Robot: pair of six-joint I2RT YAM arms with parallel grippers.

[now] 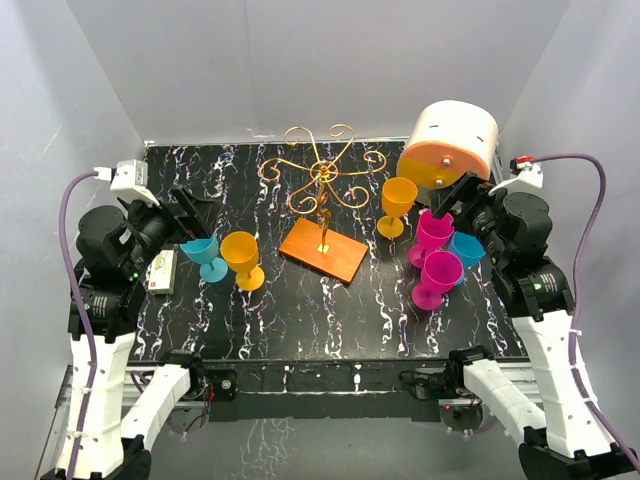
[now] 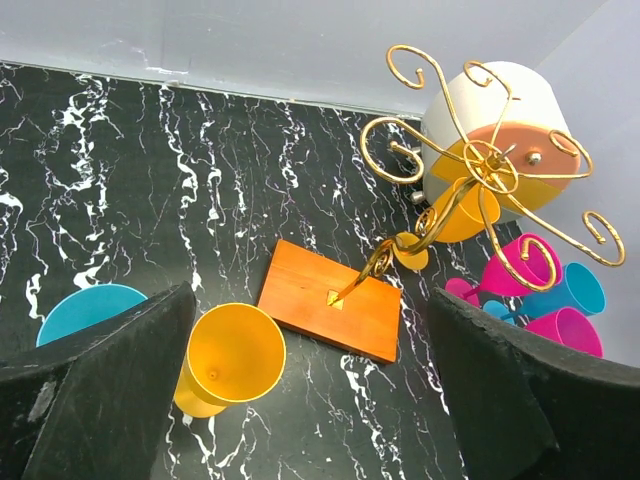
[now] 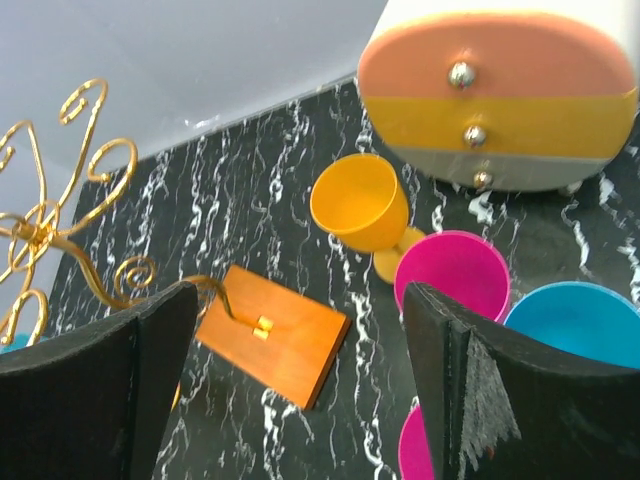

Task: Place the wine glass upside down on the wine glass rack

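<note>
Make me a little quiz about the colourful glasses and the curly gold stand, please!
1. True or false: a glass already hangs upside down on the wine glass rack.
2. Pick one: right beside the blue glass on the left side stands
A a pink glass
B a yellow glass
C a green glass
3. Short answer: what colour is the rack's flat base?

Key: 1 false. 2 B. 3 orange-brown.
</note>
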